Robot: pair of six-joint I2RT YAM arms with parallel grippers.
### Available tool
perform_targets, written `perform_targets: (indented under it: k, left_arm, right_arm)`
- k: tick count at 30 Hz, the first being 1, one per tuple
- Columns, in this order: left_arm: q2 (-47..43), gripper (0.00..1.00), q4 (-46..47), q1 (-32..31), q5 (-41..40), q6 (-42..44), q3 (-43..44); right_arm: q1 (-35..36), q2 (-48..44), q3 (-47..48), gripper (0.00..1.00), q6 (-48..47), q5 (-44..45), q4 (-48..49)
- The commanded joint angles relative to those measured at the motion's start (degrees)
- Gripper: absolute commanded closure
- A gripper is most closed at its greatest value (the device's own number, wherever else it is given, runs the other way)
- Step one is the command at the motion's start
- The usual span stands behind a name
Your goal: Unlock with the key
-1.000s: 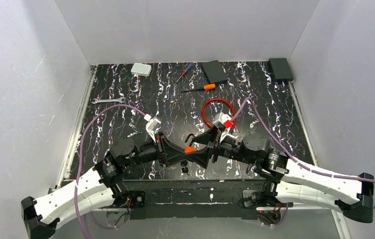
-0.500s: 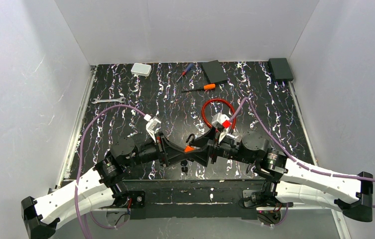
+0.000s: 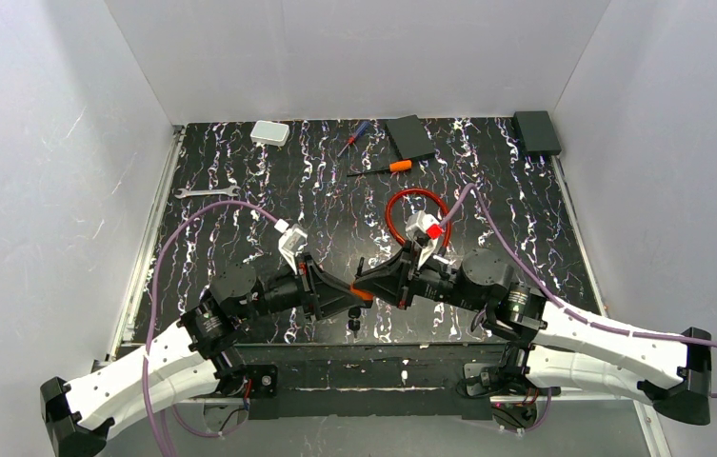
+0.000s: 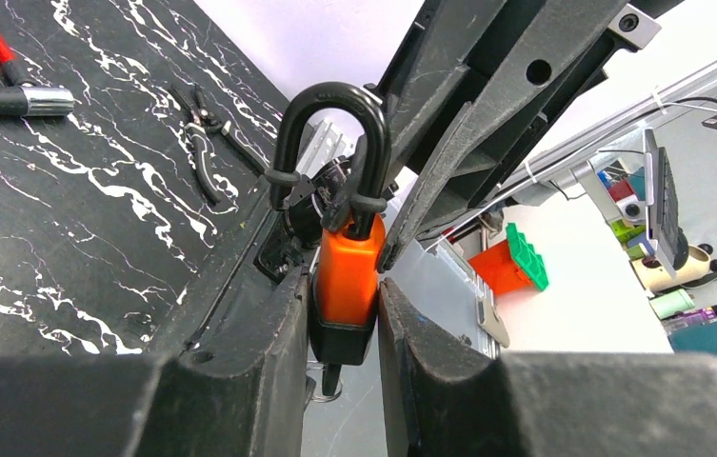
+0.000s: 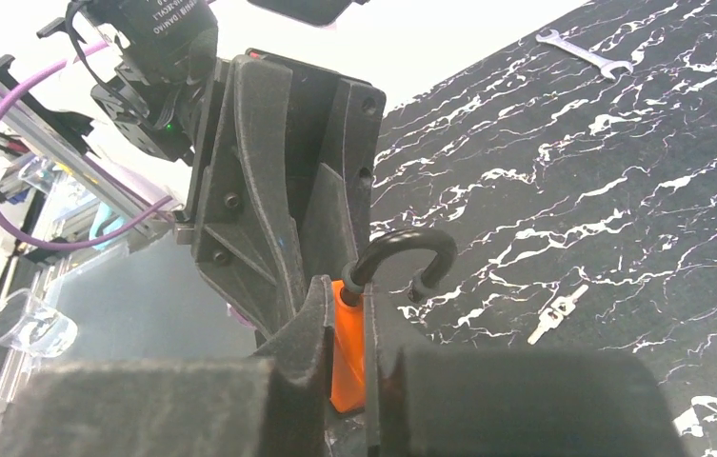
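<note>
From above, my left claw (image 3: pixel 354 297) and my right claw (image 3: pixel 369 285) meet tip to tip high over the bench (image 3: pixel 268 171), by the middle of its near edge. The orange padlock (image 3: pixel 363 296) is pinched between them. The key (image 3: pixel 354 324) shows as a small dark stub at the padlock's near end. A red cable (image 3: pixel 418 191) loops just beyond my right wrist, and a wrench (image 3: pixel 207 192) lies by the left edge.

On my left wrist view, my left claw (image 4: pixel 345 309) is clenched on the padlock (image 4: pixel 345 271), one finger on each orange flank, with the black shackle (image 4: pixel 330 93) uppermost. The key (image 4: pixel 331 379) pokes from the black base, a thin wire ring beside it.

On my right wrist view, my right claw (image 5: pixel 347 333) is clenched on the same orange body (image 5: pixel 348 357). The shackle (image 5: pixel 402 240) arches above my fingertips; I cannot tell whether it is latched. The key is hidden here.
</note>
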Motion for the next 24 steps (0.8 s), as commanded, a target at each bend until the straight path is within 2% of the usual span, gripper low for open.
perform_targets:
  k: [1,5,6,8,9,10,12,14,18,21,24]
  left_arm:
    - [-0.7,1.00,3.0,0.0,-0.1,-0.6,0.5]
    - [-0.7,1.00,2.8,0.0,-0.2,-0.8,-0.4]
    - [-0.7,0.94,2.4,0.0,-0.2,-0.7,-0.7]
    - [-0.9,0.67,0.2,0.0,-1.1,-0.6,-1.2]
    - [-1.1,0.58,-1.4,0.0,-1.9,-0.4,-1.4]
    - [-1.3,0.50,-2.9,0.0,-2.5,-0.2,-1.5]
    - [-1.8,0.42,-6.5,0.0,-3.5,0.8,-1.4]
    - [-2.8,0.37,-11.8,0.0,-5.0,2.1,-0.4]
    - [-6.3,0.33,-24.6,0.0,-9.0,5.8,3.5]
    - [-9.5,0.26,-33.2,0.0,-14.1,7.7,6.6]
    - [-12.0,0.20,-41.1,0.0,-23.8,8.4,9.6]
  right_arm:
    - [0.2,0.7,1.0,0.99,-1.5,-0.7,3.2]
    - [0.2,0.1,0.3,0.99,-1.8,1.3,2.3]
    - [0.2,0.1,0.3,0.99,-2.0,2.1,1.7]
    - [0.2,0.1,0.3,0.99,-2.1,2.9,0.3]
    - [0.2,0.2,0.3,0.99,-2.1,4.5,-0.1]
    - [0.2,0.3,0.0,0.99,-2.1,5.0,-0.3]
    - [0.1,0.9,-0.5,0.99,-2.1,5.2,-0.5]
    - [0.0,1.7,-1.0,0.99,-2.6,4.8,-0.4]
    - [-0.9,4.7,-1.5,0.99,-4.4,2.8,0.5]
    - [-2.8,8.7,-1.1,0.99,-6.0,-2.9,2.3]
    - [-7.2,14.2,-0.2,0.99,-6.7,-13.3,4.9]
